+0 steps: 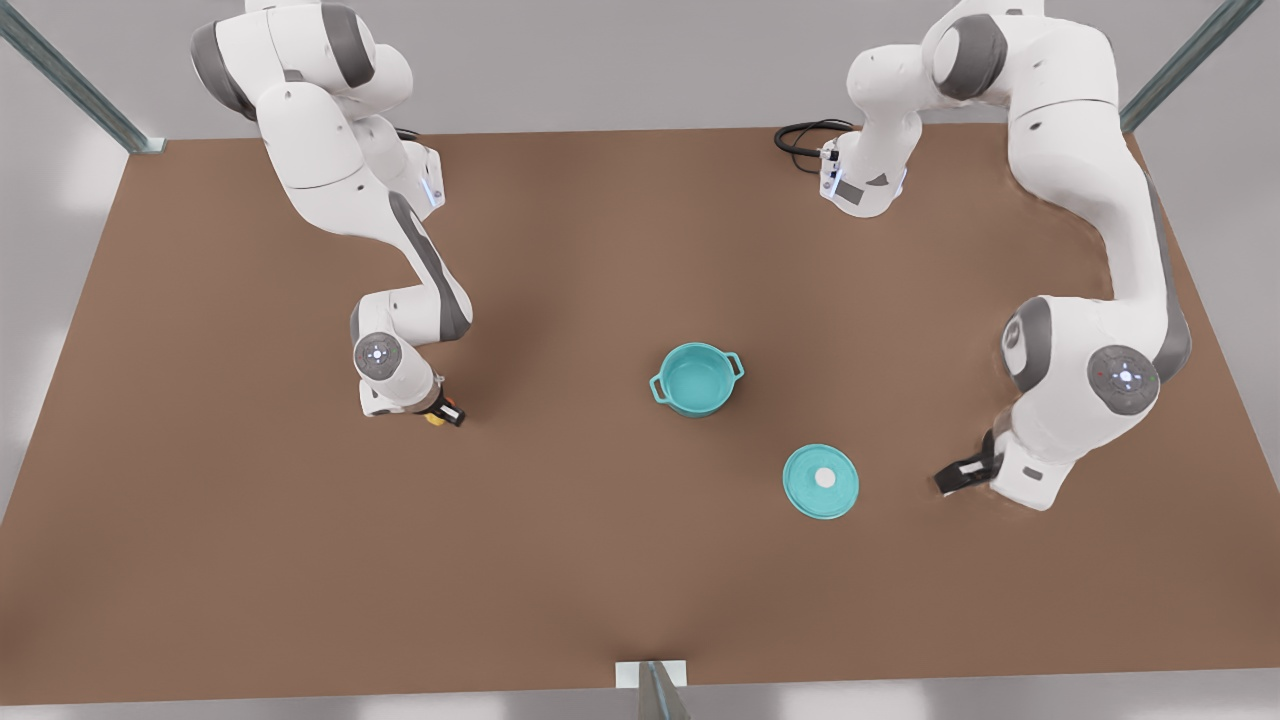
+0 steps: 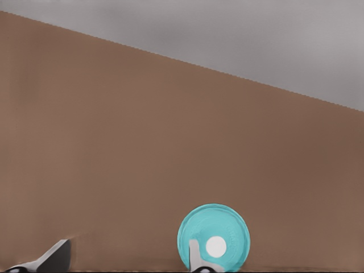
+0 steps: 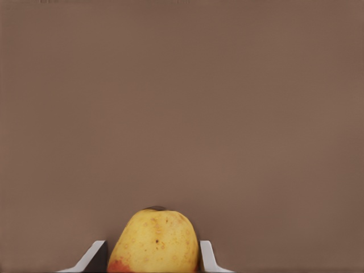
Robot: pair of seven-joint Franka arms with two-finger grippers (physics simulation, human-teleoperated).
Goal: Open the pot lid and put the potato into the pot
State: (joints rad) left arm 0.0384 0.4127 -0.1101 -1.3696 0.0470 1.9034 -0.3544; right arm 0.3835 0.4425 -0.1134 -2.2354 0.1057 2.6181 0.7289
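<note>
With the lid (image 1: 820, 481) already off and flat on the bench (image 1: 250, 560), knob up, the pot (image 1: 697, 379) stands open near the bench's middle, lid and pot apart.

Right jaws (image 3: 152, 263): closed on the potato (image 3: 154, 241), one finger at each flank; the front view puts this gripper on its left, low over the bench, a speck of yellow between black fingertips. Whether the potato is clear of the bench or resting on it, cannot tell.

Key relation: the pot lies toward the front view's right of the held potato, well apart, nothing between them. Judgement: lift, carry across, release above the rim. The mouth is much wider than the potato, so its orientation should matter little.

Left jaws (image 1: 960, 474): spread, empty, near the lid on the front view's right; this arm waits. The lid sits on the far side of the pot from the potato, off the carry path.
</note>
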